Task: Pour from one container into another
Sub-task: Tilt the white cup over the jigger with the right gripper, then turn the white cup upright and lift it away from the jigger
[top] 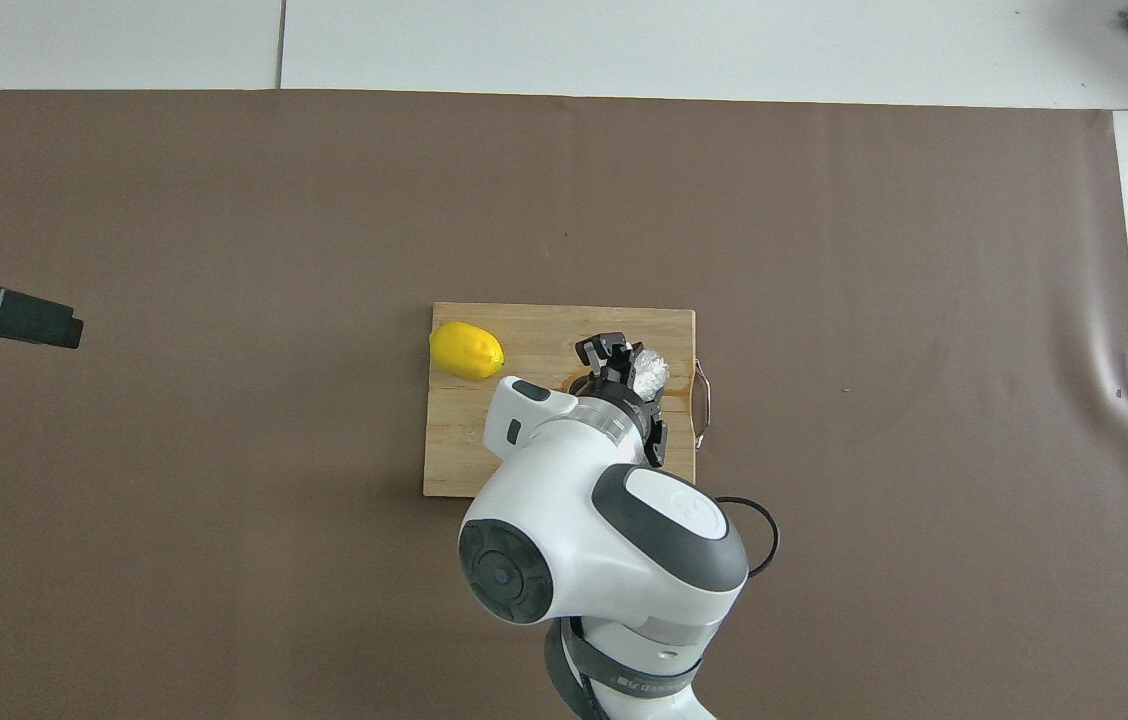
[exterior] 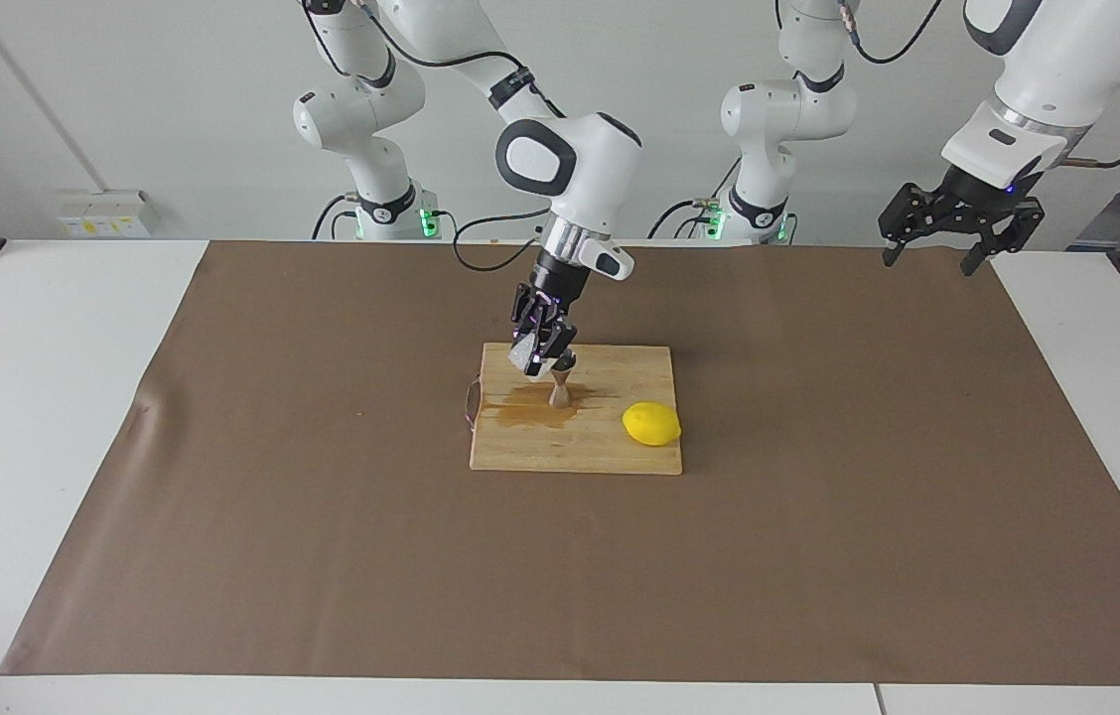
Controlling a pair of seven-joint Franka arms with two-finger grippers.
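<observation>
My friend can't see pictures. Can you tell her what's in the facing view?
The right gripper holds a small glass cup tilted over a steel jigger on a wooden cutting board, which has a brown wet stain. A lemon lies on the board; the left gripper waits open, raised at the table's edge.

— where does everything sit?
— a mat (exterior: 322,556) covers the bench (exterior: 44,397), and a cutting board (exterior: 610,452) lies in the middle of the mat. on the board stands the jigger (exterior: 559,389), on a wet patch (exterior: 520,407) toward the right arm's end.
— and the lemon (exterior: 651,424)?
— on the board too, toward the left arm's end, a little farther from the robots than the jigger.
— the cup (exterior: 521,355)?
— up in the right pincer (exterior: 542,363), tipped just over the jigger. the left pincer (exterior: 929,256) hangs over the left arm's end of the bench, waiting.
</observation>
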